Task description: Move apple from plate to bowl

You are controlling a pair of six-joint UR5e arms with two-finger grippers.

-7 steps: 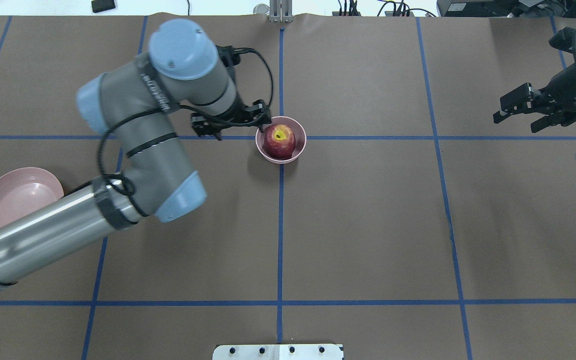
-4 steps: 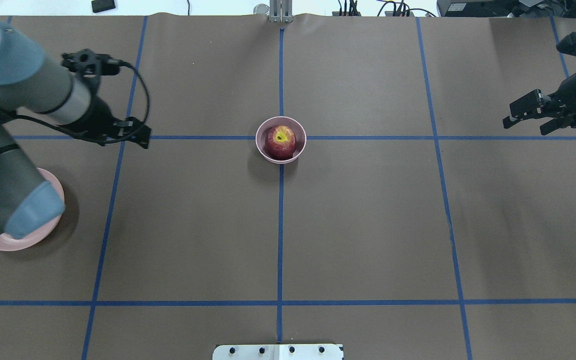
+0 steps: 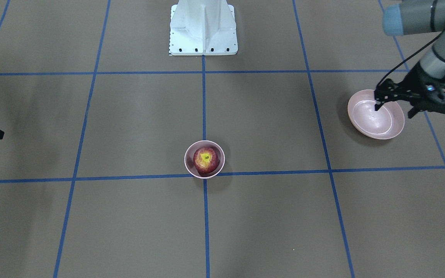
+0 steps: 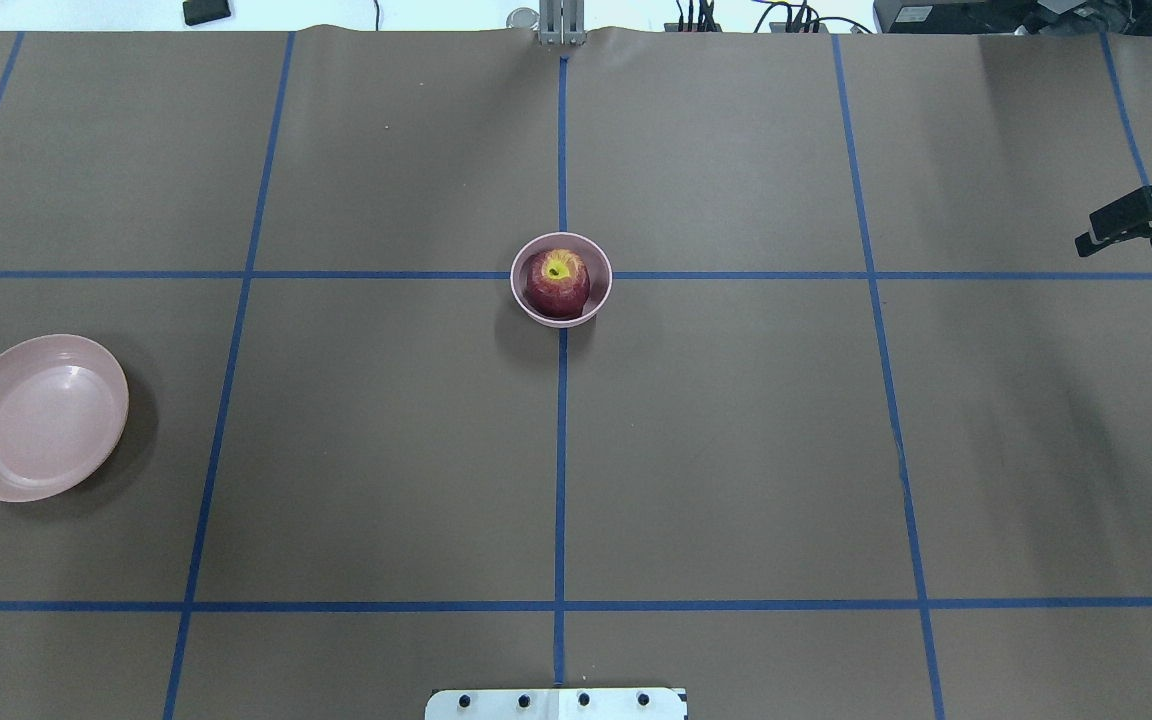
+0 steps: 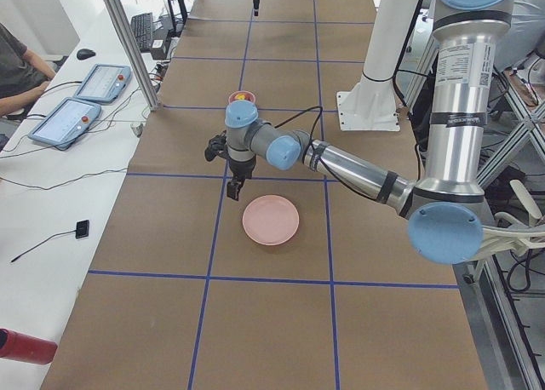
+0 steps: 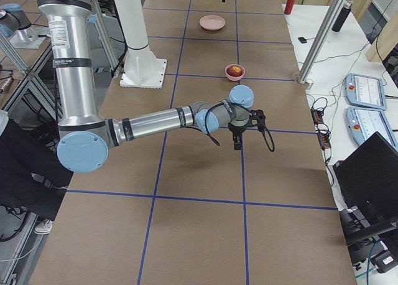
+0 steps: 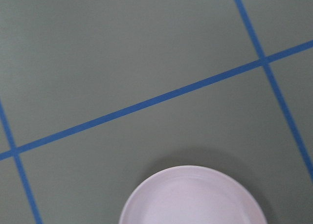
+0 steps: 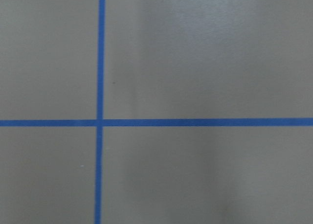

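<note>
The dark red apple sits stem-end up inside the small deep pink bowl at the table's middle, also in the front view. The wide shallow pink plate lies empty at the left side. My left gripper is open and empty. It hovers beside the plate's outer rim and is almost out of the overhead view. The left wrist view shows the plate's rim below. My right gripper is open and empty at the far right edge, far from the bowl.
The white robot base stands at the near middle edge. Blue tape lines grid the brown table. A metal post stands at the far edge. An operator and control tablets are at the side bench.
My left arm has drawn back from the bowl to the left, out past the plate. My right gripper has drawn further right. The apple stays in the bowl.
</note>
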